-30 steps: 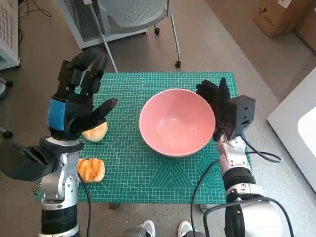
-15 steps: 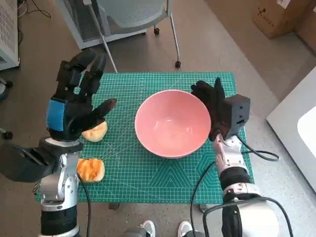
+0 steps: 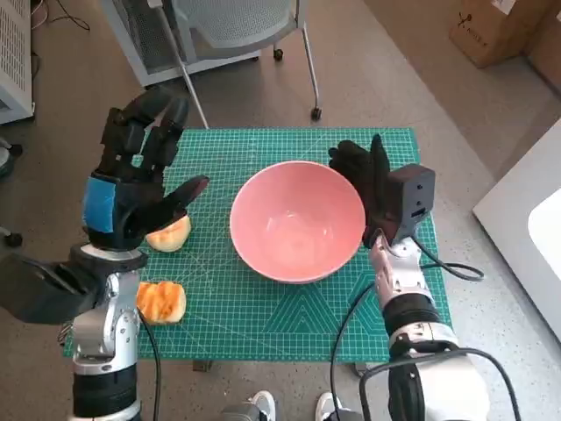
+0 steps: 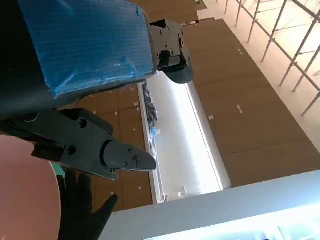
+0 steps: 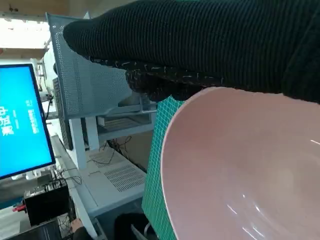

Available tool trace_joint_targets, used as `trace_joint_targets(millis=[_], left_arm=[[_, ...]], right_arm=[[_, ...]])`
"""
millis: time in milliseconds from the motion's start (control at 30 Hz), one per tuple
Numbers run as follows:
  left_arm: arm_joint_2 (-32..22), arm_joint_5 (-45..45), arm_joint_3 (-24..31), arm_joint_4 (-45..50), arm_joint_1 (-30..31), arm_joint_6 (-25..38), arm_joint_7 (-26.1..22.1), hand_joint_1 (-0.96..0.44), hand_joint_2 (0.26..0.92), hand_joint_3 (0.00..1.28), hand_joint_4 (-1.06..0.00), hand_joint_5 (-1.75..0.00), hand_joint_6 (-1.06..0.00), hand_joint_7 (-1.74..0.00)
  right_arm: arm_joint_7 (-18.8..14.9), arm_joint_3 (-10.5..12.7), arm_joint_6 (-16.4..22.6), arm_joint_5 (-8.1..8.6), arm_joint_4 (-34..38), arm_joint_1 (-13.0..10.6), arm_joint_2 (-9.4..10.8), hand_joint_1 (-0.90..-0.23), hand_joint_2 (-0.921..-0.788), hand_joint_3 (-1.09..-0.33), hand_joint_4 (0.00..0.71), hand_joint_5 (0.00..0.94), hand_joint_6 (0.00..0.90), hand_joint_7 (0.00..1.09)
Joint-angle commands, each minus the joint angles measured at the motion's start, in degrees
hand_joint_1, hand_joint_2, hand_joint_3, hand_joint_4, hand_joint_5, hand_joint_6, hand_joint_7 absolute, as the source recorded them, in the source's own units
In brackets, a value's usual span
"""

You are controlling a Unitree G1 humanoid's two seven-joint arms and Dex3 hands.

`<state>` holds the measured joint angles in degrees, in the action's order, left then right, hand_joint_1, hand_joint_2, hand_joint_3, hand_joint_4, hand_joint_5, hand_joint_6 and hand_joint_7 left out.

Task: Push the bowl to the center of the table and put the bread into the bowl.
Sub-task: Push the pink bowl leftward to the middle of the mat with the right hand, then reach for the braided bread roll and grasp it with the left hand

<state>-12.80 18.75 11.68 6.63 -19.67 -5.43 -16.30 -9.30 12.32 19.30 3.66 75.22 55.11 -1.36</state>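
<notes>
The right hand lies flat against the outer wall of the pink bowl, fingers straight and holding nothing, because a flat palm pushes the bowl sideways over the green mat on the worktop; the bowl sits near the mat's middle, touching those fingers. The left hand hovers raised with fingers spread wide and empty, probably waiting its turn. One piece of bread lies just beneath its fingers; a second piece of bread lies nearer the wrist.
</notes>
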Motion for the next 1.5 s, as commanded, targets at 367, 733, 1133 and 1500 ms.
trace_joint_targets(millis=[367, 733, 1133, 1500], left_arm=[[0.4, 0.9, -0.1, -0.8, -0.8, -0.5, -0.8, -0.33, 0.917, 0.12, -0.21, -0.04, 0.0, -0.78], [-0.1, 0.2, 0.5, -0.5, -0.4, -1.2, -0.7, -0.34, 0.918, 0.12, -0.22, -0.04, 0.0, -0.78], [-0.6, 1.0, 0.9, 0.6, -0.7, 0.1, -0.7, -0.34, 0.921, 0.11, -0.22, -0.03, -0.01, -0.78], [-2.2, 1.2, 1.2, 3.4, -0.6, 1.0, -0.8, -0.35, 0.921, 0.11, -0.22, -0.03, -0.01, -0.78]], right_arm=[[0.8, -0.1, -1.0, -1.46, 0.6, 0.6, 0.5, -0.511, -0.921, -0.654, 0.363, 0.005, 0.489, 0.01], [-0.5, -0.5, 5.7, -1.7, -2.5, 1.9, -2.3, -0.508, -0.921, -0.684, 0.351, 0.002, 0.482, 0.01], [-6.3, 0.8, 20.3, 1.25, -8.5, 1.3, -5.1, -0.519, -0.921, -0.665, 0.351, 0.003, 0.487, 0.01], [-18.7, 1.5, 26.7, 8.27, -16.0, -0.9, -6.3, -0.537, -0.921, -0.633, 0.324, 0.0, 0.471, 0.0]])
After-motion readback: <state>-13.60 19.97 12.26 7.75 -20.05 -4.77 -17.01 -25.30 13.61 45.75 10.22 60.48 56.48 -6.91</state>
